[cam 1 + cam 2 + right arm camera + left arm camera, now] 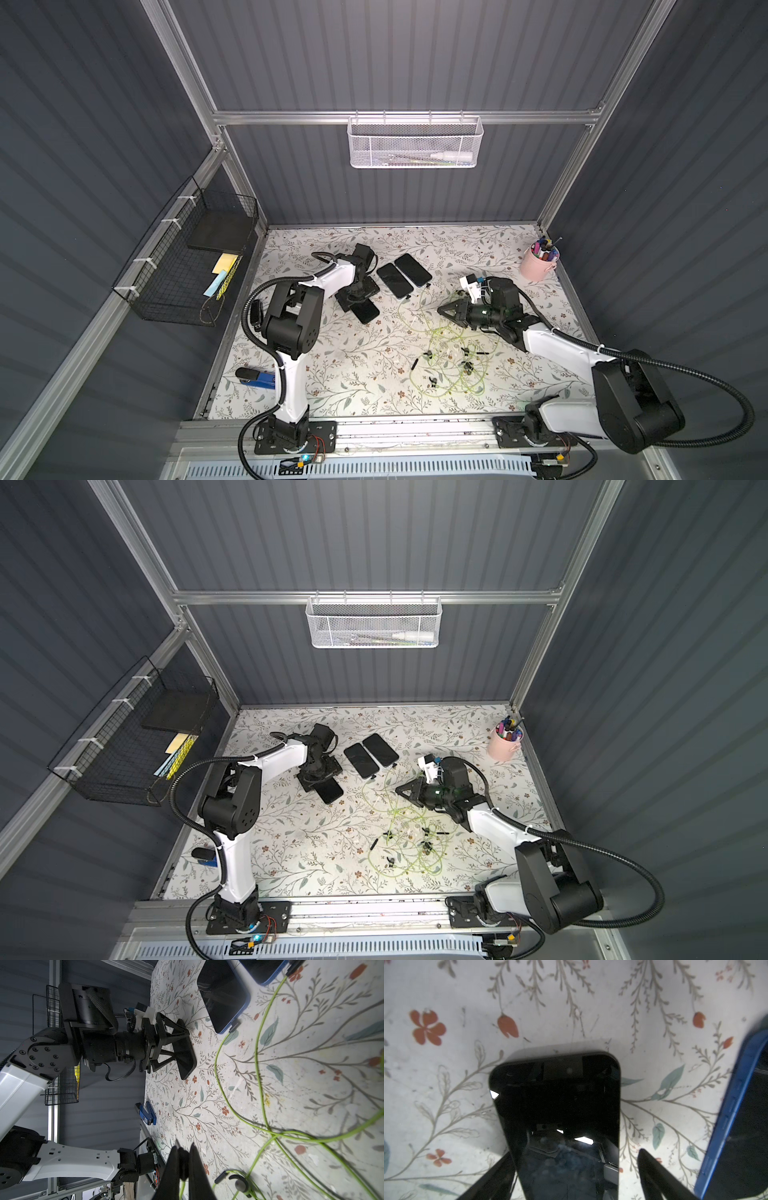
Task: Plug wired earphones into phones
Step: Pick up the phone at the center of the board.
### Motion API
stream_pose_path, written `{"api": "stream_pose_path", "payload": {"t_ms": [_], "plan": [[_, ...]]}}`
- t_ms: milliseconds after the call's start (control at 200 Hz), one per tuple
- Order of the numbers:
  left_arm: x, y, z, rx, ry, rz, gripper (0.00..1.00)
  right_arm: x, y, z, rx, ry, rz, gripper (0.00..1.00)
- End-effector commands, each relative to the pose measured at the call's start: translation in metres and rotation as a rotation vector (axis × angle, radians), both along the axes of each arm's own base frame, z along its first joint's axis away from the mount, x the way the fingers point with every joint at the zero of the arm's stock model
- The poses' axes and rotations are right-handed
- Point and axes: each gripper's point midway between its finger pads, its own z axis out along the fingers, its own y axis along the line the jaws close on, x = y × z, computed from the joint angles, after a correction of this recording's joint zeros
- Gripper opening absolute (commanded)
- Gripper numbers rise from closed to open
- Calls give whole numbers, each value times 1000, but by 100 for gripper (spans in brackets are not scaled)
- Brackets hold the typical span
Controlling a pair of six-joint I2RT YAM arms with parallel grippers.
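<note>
Three black phones lie on the floral table. Two lie side by side (395, 280) (412, 270), each with a black plug (235, 1025) at its near end and a green cable running off. My left gripper (575, 1153) stands open over the third phone (556, 1115), one finger on each side; one finger is against the phone's edge, the other stands off it. The earphones (449, 361) lie as a yellow-green tangle in the middle right. My right gripper (184, 1147), beside the tangle, is shut on a black earphone plug whose metal tip pokes out past the fingertips.
A pink cup of pens (540, 264) stands at the back right corner. A blue and black tool (257, 378) lies at the left edge. A black wire basket (187, 270) hangs on the left wall, a white mesh basket (415, 143) on the back rail.
</note>
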Motion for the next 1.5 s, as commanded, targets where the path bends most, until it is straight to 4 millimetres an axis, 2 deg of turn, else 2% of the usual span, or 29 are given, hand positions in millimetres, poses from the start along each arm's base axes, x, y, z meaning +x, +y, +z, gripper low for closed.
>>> {"api": "stream_pose_path", "payload": {"t_ms": [0, 55, 70, 130, 320, 435, 585, 620, 640, 790, 990, 1106, 1301, 1316, 1496], "plan": [[-20, 9, -40, 57, 105, 2, 84, -5, 0, -4, -16, 3, 20, 0], [-21, 14, -43, 84, 113, -5, 82, -5, 1, -6, -17, 8, 23, 0], [-32, 19, -51, 100, 144, -6, 82, -5, 1, -6, -17, 9, 26, 0], [-38, 23, -56, 117, 164, -16, 81, -6, 3, -7, -18, 16, 34, 0], [-46, 21, -56, 101, 179, -38, 84, -5, 5, -9, -37, 22, 49, 0], [-51, 25, -57, 121, 202, -55, 81, -3, 7, -9, -36, 24, 57, 0], [-59, 23, -62, 128, 273, -95, 82, -2, 11, -9, -31, 28, 70, 0], [-66, 26, -66, 143, 310, -107, 81, -2, 11, -9, -31, 29, 73, 0], [-57, 22, -61, 137, 295, -114, 81, -2, 11, -9, -30, 30, 75, 0], [-67, 29, -67, 175, 346, -115, 76, -1, 12, -11, -29, 31, 80, 1], [-68, 23, -70, 137, 348, -74, 71, -4, 13, -19, -56, 39, 101, 3], [-65, 9, -49, 60, 333, -75, 69, -11, 14, -23, -112, 26, 120, 3], [-54, -12, 24, -88, 237, -100, 67, -15, 19, -28, -171, -53, 182, 3], [-58, -12, 29, -91, 250, -99, 67, -14, 19, -28, -171, -59, 184, 3], [-52, -26, 83, -219, 184, -90, 64, -14, 45, -6, -129, -166, 232, 2]]}}
